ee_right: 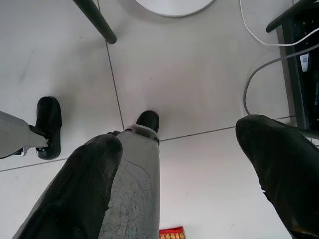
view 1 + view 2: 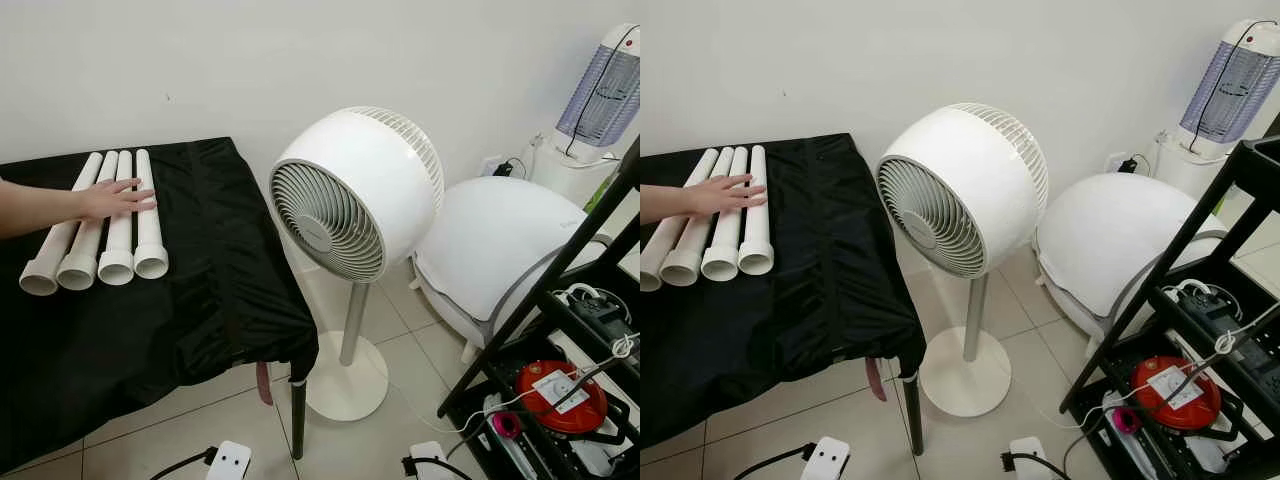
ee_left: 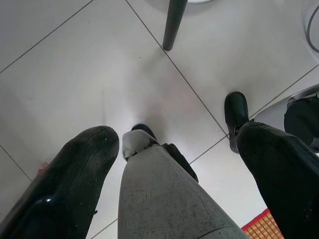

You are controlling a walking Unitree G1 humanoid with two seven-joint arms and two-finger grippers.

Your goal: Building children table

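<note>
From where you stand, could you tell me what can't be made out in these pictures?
- White tubes: a person's hand covers their middles; the right eye view's edge cuts off the leftmost one.
- Table: a black cloth hides its top; one leg shows.
- Black rack: cut off by the frame's edge.
- Left claw, right claw: open, hanging over the floor.
</note>
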